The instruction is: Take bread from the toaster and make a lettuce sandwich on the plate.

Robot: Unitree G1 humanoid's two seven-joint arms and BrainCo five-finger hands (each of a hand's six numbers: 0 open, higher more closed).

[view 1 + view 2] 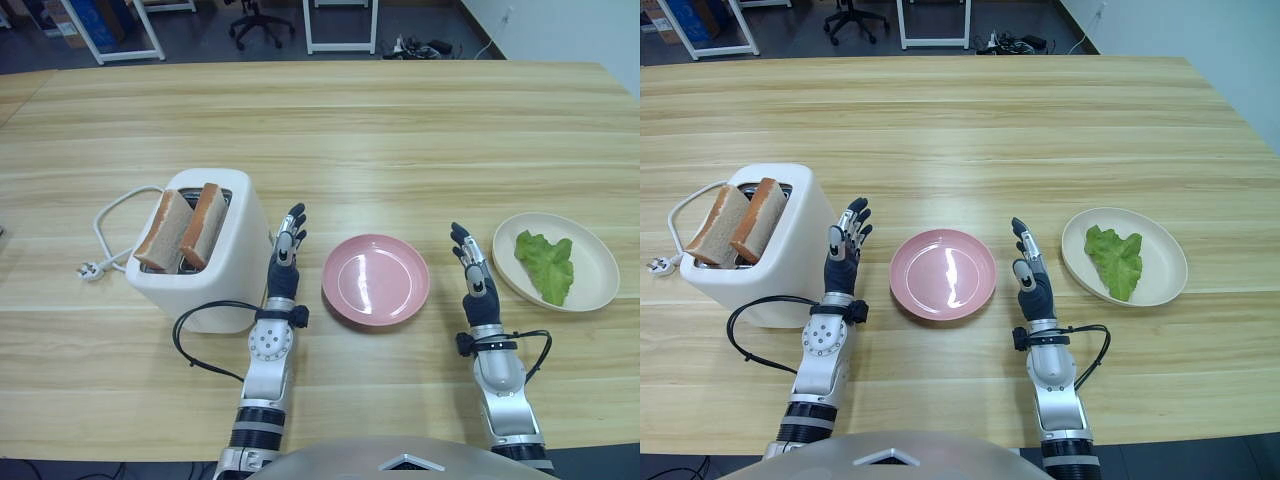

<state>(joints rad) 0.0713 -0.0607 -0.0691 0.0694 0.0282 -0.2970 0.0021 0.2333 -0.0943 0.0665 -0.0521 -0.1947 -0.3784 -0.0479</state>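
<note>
2 slices of bread (166, 230), brown-crusted with a pale, porous crumb, stand side by side in the slots of the toaster (215, 285), poking up above its top. The toaster is a smooth, white, round-cornered box. Its white cord (106, 222) curls out at 9 o'clock to a plug (91, 270) lying on the tabletop (350, 130), which is pale wood with long grain lines.

Taking the pink plate (376, 280) as the centre, the toaster sits at 9 o'clock and a cream dish (600, 262) at 3 o'clock. The pink plate is round, glossy and shallow. The cream dish is matte and holds 1 crinkled green lettuce leaf (545, 265).

The left robot hand (287, 255) is upright just beside the toaster's right wall, between it and the pink plate, fingers extended and holding nothing; the bread is at its 10 o'clock. The right robot hand (472, 278) stands between the pink plate and the cream dish, fingers straight, empty; the lettuce is near, at its 2 o'clock.
</note>
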